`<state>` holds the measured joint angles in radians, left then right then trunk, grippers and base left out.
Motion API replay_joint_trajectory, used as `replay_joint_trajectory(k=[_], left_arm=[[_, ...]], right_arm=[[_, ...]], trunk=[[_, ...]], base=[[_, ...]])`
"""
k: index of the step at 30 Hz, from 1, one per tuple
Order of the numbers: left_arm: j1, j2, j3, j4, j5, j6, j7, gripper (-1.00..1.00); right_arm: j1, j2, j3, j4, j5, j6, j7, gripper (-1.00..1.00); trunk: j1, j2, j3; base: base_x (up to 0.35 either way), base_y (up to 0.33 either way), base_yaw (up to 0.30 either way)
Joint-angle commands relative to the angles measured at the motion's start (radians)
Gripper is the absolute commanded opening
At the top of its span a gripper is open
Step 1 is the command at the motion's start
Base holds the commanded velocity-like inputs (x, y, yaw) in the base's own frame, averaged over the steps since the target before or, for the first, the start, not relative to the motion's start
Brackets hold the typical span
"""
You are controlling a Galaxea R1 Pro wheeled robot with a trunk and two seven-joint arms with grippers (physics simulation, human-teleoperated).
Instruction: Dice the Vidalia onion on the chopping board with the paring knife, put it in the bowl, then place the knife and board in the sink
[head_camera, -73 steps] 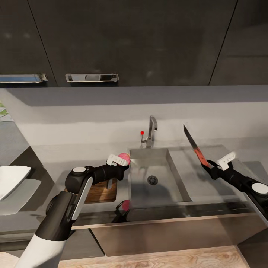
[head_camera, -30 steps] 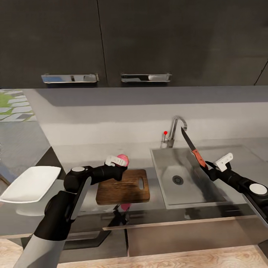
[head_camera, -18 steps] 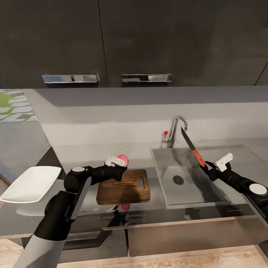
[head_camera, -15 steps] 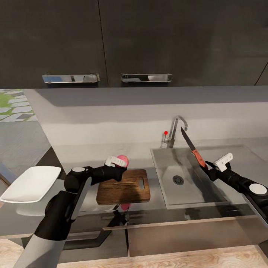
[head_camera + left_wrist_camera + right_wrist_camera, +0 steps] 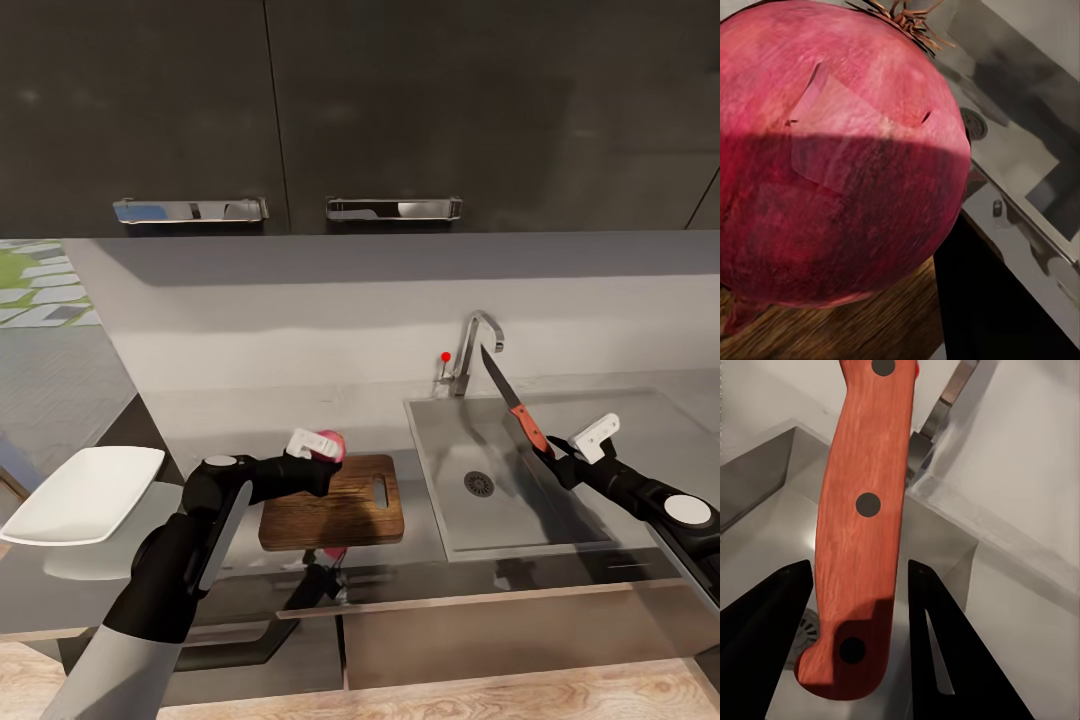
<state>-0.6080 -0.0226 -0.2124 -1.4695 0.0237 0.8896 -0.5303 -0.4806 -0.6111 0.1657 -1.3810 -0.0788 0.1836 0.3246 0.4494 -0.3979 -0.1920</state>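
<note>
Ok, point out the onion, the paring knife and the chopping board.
Vidalia onion (image 5: 832,165), left wrist view, on its red skin.
Paring knife (image 5: 528,427), head view, on its red-orange handle.
Chopping board (image 5: 350,505), head view, on its bare wood.

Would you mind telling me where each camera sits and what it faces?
Head view: high on the robot, facing down at countertop, sink, chopping board; both arms show.
Left wrist view: near the left claw, facing the onion over the board.
Right wrist view: near the right claw, facing the knife above the sink; dark fingers show.
Shared: head and left wrist see onion and board.
</note>
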Motion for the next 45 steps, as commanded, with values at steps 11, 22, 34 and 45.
replay_joint_trajectory(k=[11,22,34,45], left_arm=[[-0.001,0.001,-0.001,0.001,-0.002,0.039,-0.004,-1.0],[-0.002,0.005,-0.001,0.079,-0.005,0.039,0.0,-1.0],[-0.002,0.033,0.002,0.079,-0.006,0.039,0.001,-1.0],[-0.004,0.028,0.002,0.109,-0.005,0.039,0.112,-1.0]], right_arm=[[-0.001,-0.001,0.001,-0.001,-0.007,0.007,0.001,-1.0],[-0.001,-0.001,0.0,-0.001,-0.007,0.007,0.001,-1.0],[-0.001,-0.001,0.0,-0.001,-0.007,0.007,0.001,-1.0],[-0.001,-0.001,0.002,-0.001,-0.007,0.008,0.001,-1.0]], trunk=[[0.001,-0.002,-0.002],[0.001,-0.002,-0.002],[0.001,-0.002,-0.002],[0.001,-0.002,-0.002]], base=[[0.0,0.0,0.0],[0.0,0.0,0.0],[0.0,0.0,0.0],[0.0,0.0,0.0]])
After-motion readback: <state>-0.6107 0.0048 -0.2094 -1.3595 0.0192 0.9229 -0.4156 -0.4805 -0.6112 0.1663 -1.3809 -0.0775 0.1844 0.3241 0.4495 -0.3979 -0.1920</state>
